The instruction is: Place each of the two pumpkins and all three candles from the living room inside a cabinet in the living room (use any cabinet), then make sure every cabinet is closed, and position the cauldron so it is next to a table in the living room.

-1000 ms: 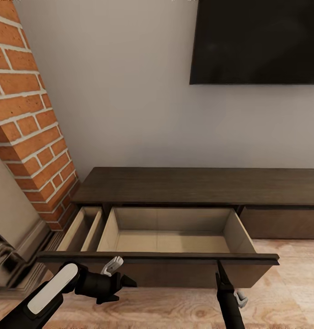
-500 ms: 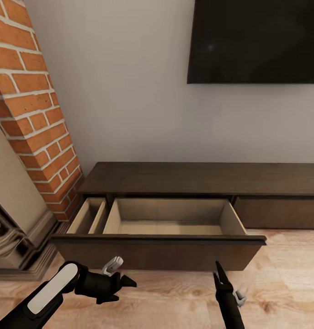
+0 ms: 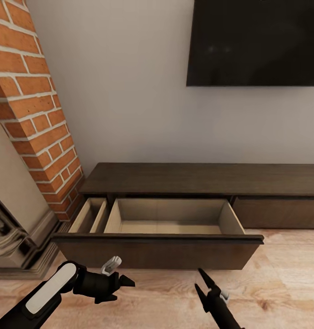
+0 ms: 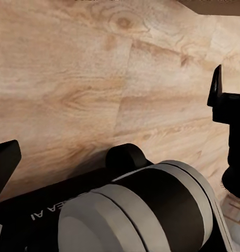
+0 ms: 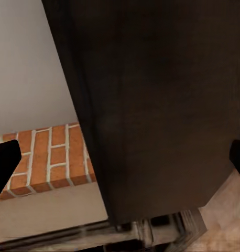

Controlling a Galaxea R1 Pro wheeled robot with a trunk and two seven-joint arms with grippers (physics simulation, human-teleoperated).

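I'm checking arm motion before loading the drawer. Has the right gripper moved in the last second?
Yes. The right gripper shifted toward the robot's left along the open drawer front and opened.

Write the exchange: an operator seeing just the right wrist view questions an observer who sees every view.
Operator: I see dark wood. Is the cabinet open?
Observer: Yes, its wide drawer stands pulled out, below a wall TV.
Operator: Where is my left hand?
Observer: The left hand hovers open over the floor, in front of the drawer.
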